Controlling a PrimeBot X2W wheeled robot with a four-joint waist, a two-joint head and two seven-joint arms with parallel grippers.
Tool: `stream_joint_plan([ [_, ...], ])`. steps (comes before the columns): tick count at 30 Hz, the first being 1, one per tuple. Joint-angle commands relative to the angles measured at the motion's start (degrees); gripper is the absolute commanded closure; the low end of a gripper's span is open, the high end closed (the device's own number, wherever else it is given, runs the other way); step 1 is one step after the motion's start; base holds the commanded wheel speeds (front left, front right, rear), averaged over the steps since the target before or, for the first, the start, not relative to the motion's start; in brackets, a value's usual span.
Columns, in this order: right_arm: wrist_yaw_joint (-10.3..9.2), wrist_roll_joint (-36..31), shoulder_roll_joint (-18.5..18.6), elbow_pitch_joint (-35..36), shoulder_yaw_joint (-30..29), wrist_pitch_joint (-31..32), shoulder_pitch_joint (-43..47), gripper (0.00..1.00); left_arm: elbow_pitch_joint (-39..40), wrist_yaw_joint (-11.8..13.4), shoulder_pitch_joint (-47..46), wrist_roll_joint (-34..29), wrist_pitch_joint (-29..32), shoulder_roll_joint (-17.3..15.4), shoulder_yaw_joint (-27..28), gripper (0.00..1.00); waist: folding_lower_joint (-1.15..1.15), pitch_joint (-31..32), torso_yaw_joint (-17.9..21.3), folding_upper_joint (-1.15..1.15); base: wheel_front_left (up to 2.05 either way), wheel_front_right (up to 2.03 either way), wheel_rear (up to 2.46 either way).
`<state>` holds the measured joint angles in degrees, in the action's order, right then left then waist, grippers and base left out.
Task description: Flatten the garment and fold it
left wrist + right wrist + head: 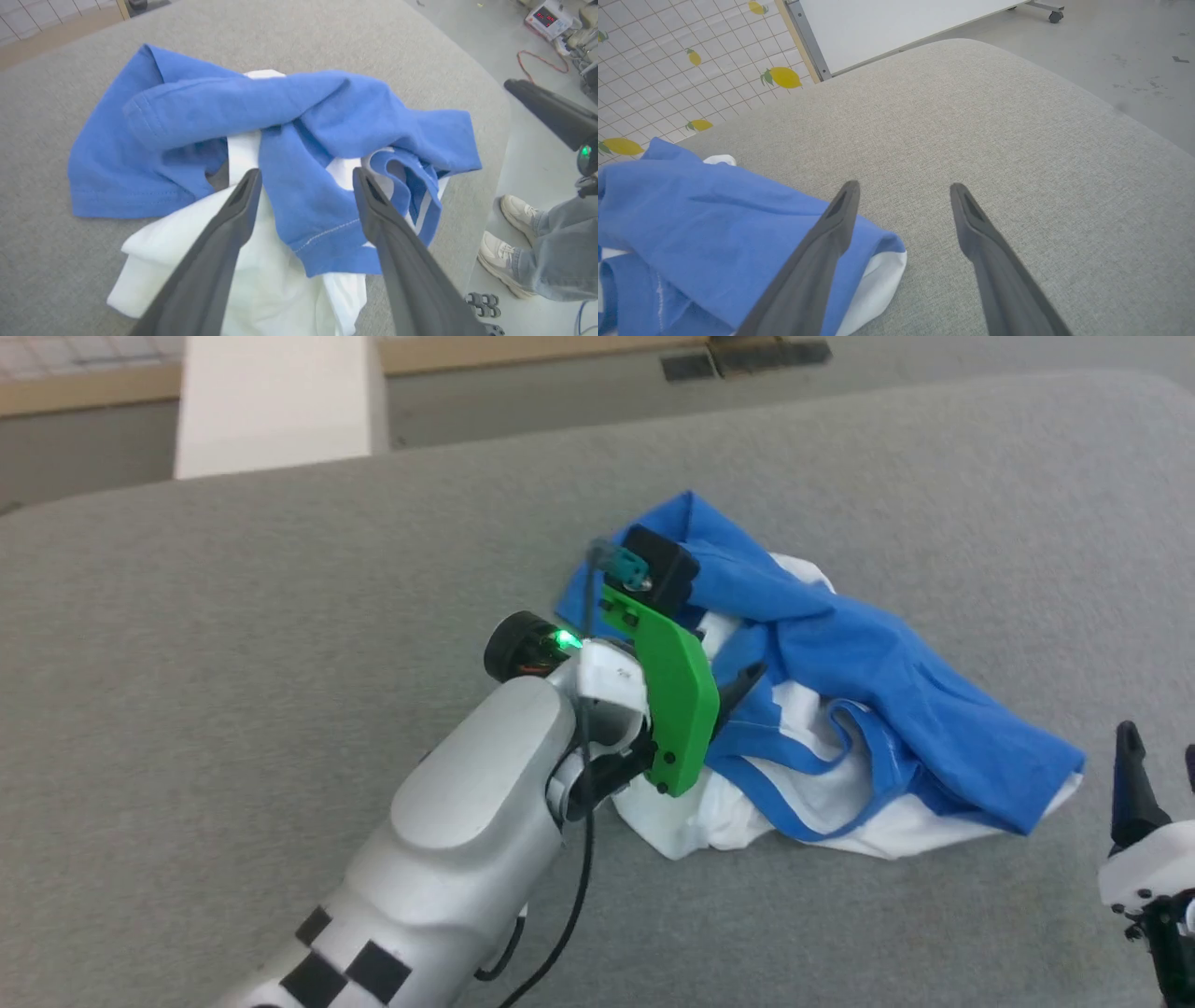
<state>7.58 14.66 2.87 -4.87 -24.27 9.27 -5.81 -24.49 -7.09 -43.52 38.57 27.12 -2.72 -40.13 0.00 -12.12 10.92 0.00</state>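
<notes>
Shirt in a heap on the grey cushion, blue sleeves twisted across the white body, nothing flat yet. Left gripper hangs right over the middle of the pile, its 2 fingers spread wide either side of a blue fold, pinching nothing. The tips are clear of the cloth. Right gripper is spread wide too, empty, over bare cushion just beside the shirt's blue-and-white edge.

Here's the danger, as I judge it: if the left one comes down on the pile and bites, it takes several layers at once, and the whole bundle comes up knotted instead of opening. The sleeves are wrapped over each other, so a pull on 1 could drag the other and tighten the tangle. The pile also lies near the cushion's rounded edge, and a hard tug that way could slide it off onto the floor.

Around it: a person's shoes and jeans stand just past that edge, close to any wide swing of an arm. A white panel and a lemon-print wall sit behind, well apart.
</notes>
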Motion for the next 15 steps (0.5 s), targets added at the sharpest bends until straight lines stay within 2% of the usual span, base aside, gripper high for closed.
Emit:
stream_joint_plan([
  [1,-0.09,0.4,0.0,-0.6,0.5,-0.8,-1.0,0.00,-1.9,-0.4,-1.2,0.0,1.4,-0.2,-1.0,0.00,0.00,-4.0,4.1,0.00,0.00,0.00,0.00],
  [8,-0.09,0.6,0.0,-3.6,1.0,-3.2,-1.4,0.00,-6.8,-0.4,-2.4,1.2,4.5,-0.3,-2.7,0.00,0.00,-5.5,6.1,0.00,0.00,0.00,0.00],
  [9,-0.09,0.5,0.0,-4.0,1.0,-3.5,-1.4,0.00,-6.7,-0.4,-2.5,1.7,4.2,-0.3,-2.9,0.07,0.00,-5.6,6.1,0.00,0.00,0.00,0.00],
  [10,-0.09,0.4,0.0,-4.4,0.9,-3.7,-1.4,0.00,-6.3,-0.4,-2.7,1.9,3.7,-0.3,-3.3,0.75,0.00,-5.6,6.0,0.00,0.00,0.00,0.00],
  [11,-0.09,0.2,0.0,-4.8,0.8,-3.9,-1.4,0.00,-5.8,-0.4,-2.8,2.3,3.0,-0.2,-3.8,0.91,0.00,-5.5,5.9,0.00,0.00,0.00,0.00],
  [12,-0.09,0.0,0.0,-5.1,0.7,-4.0,-1.4,0.00,-5.5,-0.4,-2.9,2.8,2.6,-0.2,-4.3,1.00,0.00,-5.4,5.7,0.00,0.00,0.00,0.00],
  [15,-0.09,-0.5,0.0,-5.9,0.5,-4.2,-1.6,0.00,-3.9,-0.4,-3.3,4.4,-0.1,-0.2,-5.1,1.00,0.00,-4.8,4.6,0.00,0.00,0.00,0.00],
])
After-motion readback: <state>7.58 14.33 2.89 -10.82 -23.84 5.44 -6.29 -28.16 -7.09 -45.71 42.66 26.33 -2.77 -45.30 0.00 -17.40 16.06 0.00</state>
